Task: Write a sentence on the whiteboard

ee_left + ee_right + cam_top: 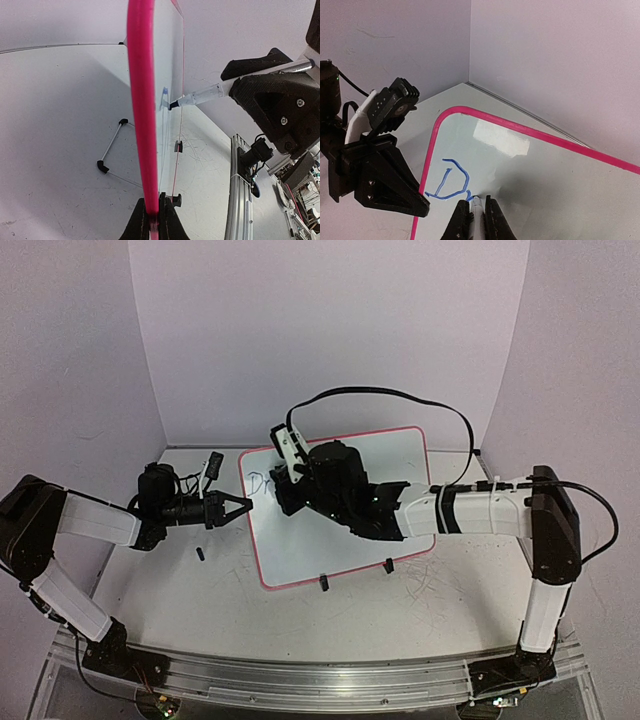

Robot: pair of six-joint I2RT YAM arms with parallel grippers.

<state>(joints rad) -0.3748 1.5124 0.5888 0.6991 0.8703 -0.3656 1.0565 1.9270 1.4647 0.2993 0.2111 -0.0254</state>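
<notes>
The whiteboard (400,455), white with a pink rim, stands tilted on the table. My left gripper (243,507) is shut on its left rim; in the left wrist view the pink rim (142,100) runs edge-on between that gripper's (152,207) jaws. My right gripper (285,476) reaches over the board's upper left and is shut on a marker (478,215). The marker's tip touches the board beside blue writing (451,182), a "D" and the start of another letter. The marker (200,95) also shows in the left wrist view, with its tip on the board face.
Two black clip feet (324,583) (388,565) hold the board's near edge. A wire prop with black ends (112,145) lies behind the board. A small black piece (200,554) lies on the table near my left arm. A metal rail (300,675) runs along the near edge.
</notes>
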